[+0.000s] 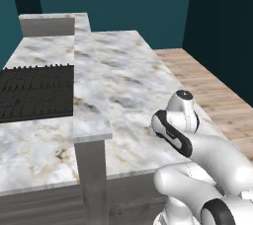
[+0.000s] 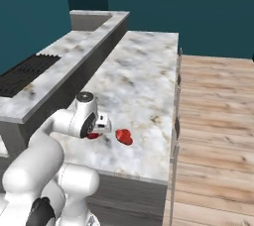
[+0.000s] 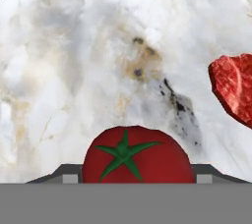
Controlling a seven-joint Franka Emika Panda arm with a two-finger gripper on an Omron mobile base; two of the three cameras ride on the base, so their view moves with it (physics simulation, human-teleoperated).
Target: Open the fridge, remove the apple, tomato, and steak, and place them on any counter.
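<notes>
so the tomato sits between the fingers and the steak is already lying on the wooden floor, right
Not quite. The tomato does sit between the fingers, but the steak lies on the marbled counter, not on the wooden floor. The right base view shows it on the stone top close beside the gripper, and the hand view shows marble under it too.

Steak [image 3: 232, 90] cut off at right edge of hand view. Tomato [image 3: 137, 155] clipped low in frame; in right base view, mostly hidden behind gripper [image 2: 95, 130].
</notes>
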